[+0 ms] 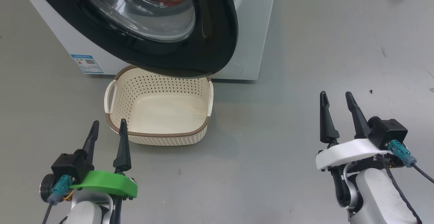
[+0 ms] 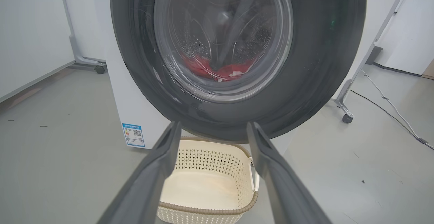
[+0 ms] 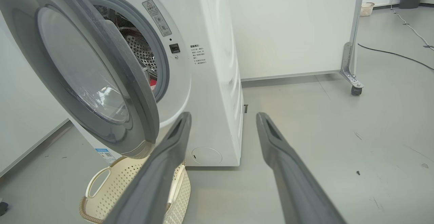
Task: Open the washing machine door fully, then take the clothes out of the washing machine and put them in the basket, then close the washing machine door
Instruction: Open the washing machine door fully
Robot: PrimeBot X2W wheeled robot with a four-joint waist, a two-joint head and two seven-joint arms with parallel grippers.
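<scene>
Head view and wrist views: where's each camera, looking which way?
Head view: on the head, looking down at the basket; left pincer and right pincer show.
Left wrist view: on that wrist, facing the washing machine door and clothes; own fingers show.
Right wrist view: on that wrist, facing the washing machine slantwise; own fingers show.
All share basket and door.

The boxy washing machine (image 1: 257, 31) is white; its round glass door (image 1: 217, 47) is rimmed glossy black; the clothes (image 2: 203, 69) are red; the perforated plastic basket (image 1: 169, 88) is cream, brown-rimmed.
</scene>
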